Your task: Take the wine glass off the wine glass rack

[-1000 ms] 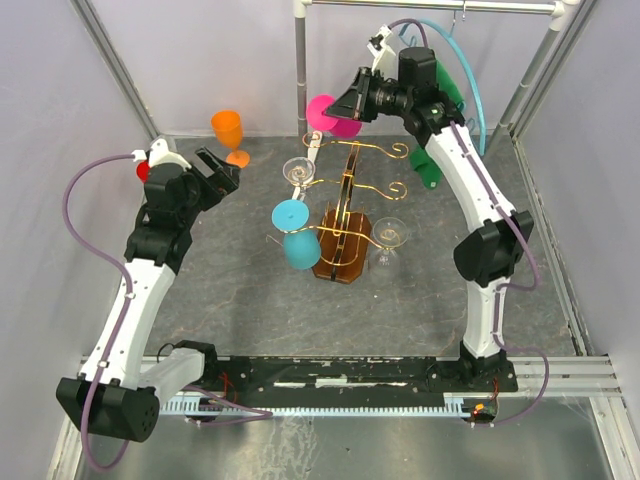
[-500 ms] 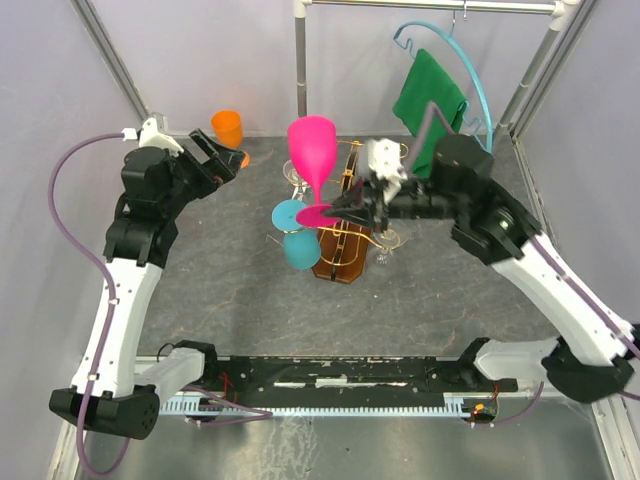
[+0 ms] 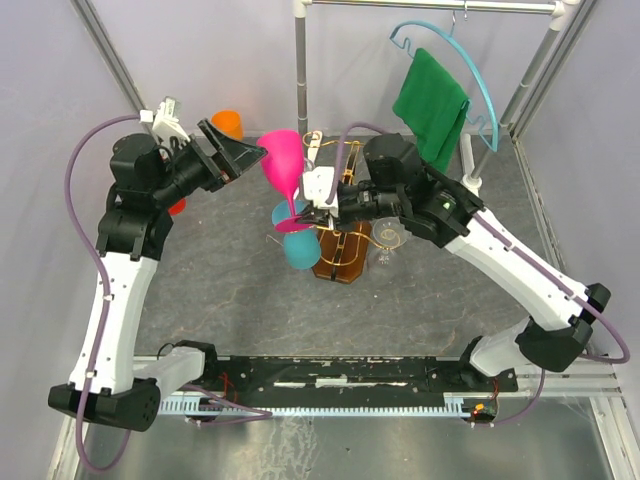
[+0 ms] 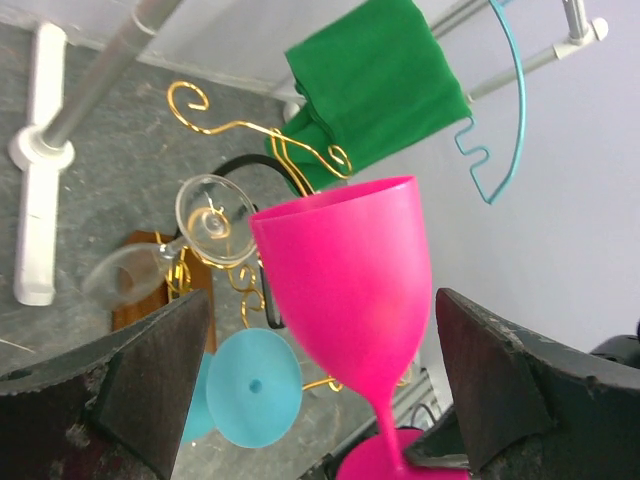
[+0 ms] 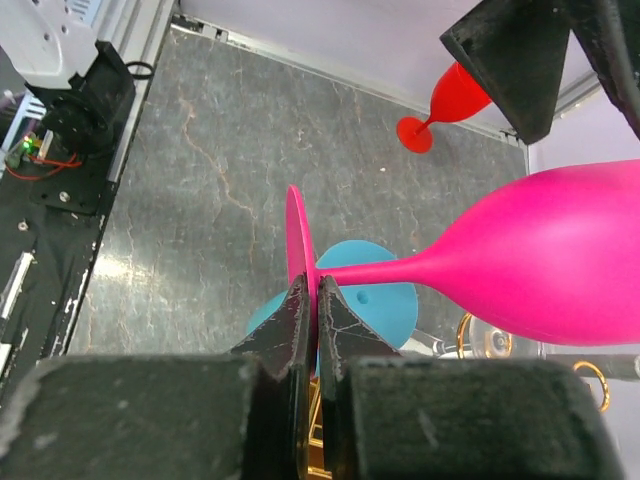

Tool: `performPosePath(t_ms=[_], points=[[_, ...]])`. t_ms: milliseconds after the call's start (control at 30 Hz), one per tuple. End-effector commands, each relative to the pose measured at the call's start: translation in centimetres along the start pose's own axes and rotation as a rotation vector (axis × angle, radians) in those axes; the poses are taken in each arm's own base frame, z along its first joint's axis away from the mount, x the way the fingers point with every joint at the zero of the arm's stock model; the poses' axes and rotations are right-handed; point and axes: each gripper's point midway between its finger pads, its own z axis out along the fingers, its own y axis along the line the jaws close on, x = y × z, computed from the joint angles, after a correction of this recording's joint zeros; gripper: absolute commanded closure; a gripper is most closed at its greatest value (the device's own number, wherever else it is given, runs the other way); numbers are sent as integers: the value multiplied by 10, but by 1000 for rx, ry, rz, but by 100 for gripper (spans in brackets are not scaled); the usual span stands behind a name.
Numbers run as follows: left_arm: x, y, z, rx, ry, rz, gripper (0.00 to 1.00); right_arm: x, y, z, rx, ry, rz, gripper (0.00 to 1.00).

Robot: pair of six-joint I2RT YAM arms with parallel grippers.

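While your right fingers point(image 5: 288, 328) pinch the pink wine glass point(image 3: 283, 162) by its foot, its cup sits just in front of your spread left fingers point(image 4: 150, 372), up beside the wine glass rack point(image 3: 338, 264).

The left end effector point(image 3: 242, 163) gapes wide, raised and facing the right end effector point(image 5: 316, 300), which is pinched closed.
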Motion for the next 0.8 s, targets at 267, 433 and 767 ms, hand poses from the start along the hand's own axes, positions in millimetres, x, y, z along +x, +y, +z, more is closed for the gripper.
performPosePath(t_ms=[267, 433, 767], points=[[21, -27, 3, 164, 169, -85, 1, -35, -11, 9, 21, -33, -138, 98], [25, -32, 2, 192, 201, -87, 1, -43, -3, 21, -30, -45, -144, 98], [24, -24, 1, 155, 185, -23, 4, -37, -2, 28, -26, -11, -145, 99]])
